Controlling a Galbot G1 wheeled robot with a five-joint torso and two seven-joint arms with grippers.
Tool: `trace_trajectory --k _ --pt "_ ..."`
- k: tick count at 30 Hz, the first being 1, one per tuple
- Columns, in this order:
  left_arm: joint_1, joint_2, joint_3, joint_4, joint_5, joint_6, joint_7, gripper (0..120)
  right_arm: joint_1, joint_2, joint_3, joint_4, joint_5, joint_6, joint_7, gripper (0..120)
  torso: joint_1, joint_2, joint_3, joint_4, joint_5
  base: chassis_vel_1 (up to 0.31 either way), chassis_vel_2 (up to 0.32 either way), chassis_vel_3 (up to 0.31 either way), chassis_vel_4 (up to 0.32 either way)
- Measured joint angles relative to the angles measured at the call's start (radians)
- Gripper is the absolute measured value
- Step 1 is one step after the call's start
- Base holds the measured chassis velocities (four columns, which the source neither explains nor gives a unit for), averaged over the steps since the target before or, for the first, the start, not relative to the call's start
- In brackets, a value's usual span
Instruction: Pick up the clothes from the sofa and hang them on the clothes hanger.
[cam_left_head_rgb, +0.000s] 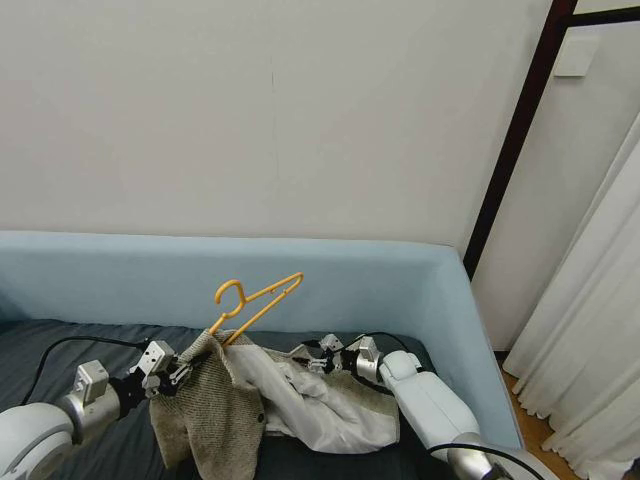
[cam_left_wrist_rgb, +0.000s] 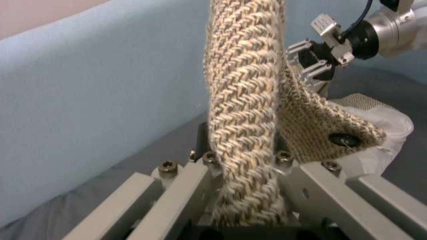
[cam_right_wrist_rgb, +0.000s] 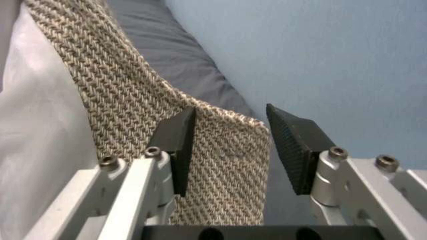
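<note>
The left gripper (cam_left_head_rgb: 176, 379) is clamping its fingers (cam_left_wrist_rgb: 167, 195) tight on a rolled edge of the knit jacket (cam_left_head_rgb: 215, 415), holding that side up off the dark seat (cam_left_head_rgb: 60, 345) of the sofa (cam_left_head_rgb: 420, 290). The rest of the jacket, white lining showing, is lying across the seat toward the right gripper (cam_left_head_rgb: 325, 358). Its fingers (cam_right_wrist_rgb: 177, 145) are standing apart around a knit edge, not pinching it. An orange hanger (cam_left_head_rgb: 258, 298) is sticking up, tilted, from the raised part of the jacket. Behind it, the pale blue sofa back is running below a white wall (cam_left_head_rgb: 250, 110).
</note>
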Motion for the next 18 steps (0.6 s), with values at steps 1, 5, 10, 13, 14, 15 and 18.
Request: trace_trajectory --k 1,5,10,13,14,15,18 --pt "0.000 0.000 0.000 0.000 0.000 0.000 0.000 4 0.000 0.000 0.000 0.000 0.000 0.000 0.000 45 0.000 0.000 0.000 0.0000 0.0000 0.000 0.000 0.000 0.000" --pt "-0.001 -0.002 0.004 0.002 0.000 -0.001 0.000 4 0.001 -0.035 -0.020 0.110 -0.103 -0.013 -0.116 63 0.000 0.000 0.000 0.0000 0.0000 0.000 0.000 0.000 0.000" --pt "0.003 -0.010 -0.002 -0.005 0.003 -0.002 0.000 4 0.039 -0.037 -0.023 0.133 -0.222 -0.029 -0.228 82 0.000 0.000 0.000 0.0000 -0.0001 0.000 0.000 0.000 0.000" --pt "0.005 -0.012 -0.008 -0.010 0.003 -0.003 0.000 4 0.047 -0.031 -0.026 0.141 -0.242 -0.037 -0.239 91 0.000 0.000 0.000 0.0002 -0.0001 0.000 0.000 0.000 0.000" --pt "0.006 -0.013 -0.009 -0.012 0.003 -0.004 0.000 4 0.047 -0.030 -0.026 0.145 -0.245 -0.044 -0.245 94 0.000 0.000 0.000 0.0002 0.0000 0.000 0.000 0.000 0.000" --pt "0.006 -0.013 -0.010 -0.012 0.003 -0.005 0.000 4 0.046 -0.030 -0.025 0.148 -0.249 -0.051 -0.252 97 0.000 0.000 0.000 0.0002 0.0000 0.000 0.000 0.000 0.000" --pt "0.007 -0.014 -0.011 -0.012 0.004 -0.006 0.000 4 0.036 -0.036 -0.017 0.158 -0.262 -0.072 -0.273 100 0.000 0.000 0.000 0.0003 0.0000 0.000 0.000 0.000 0.000"
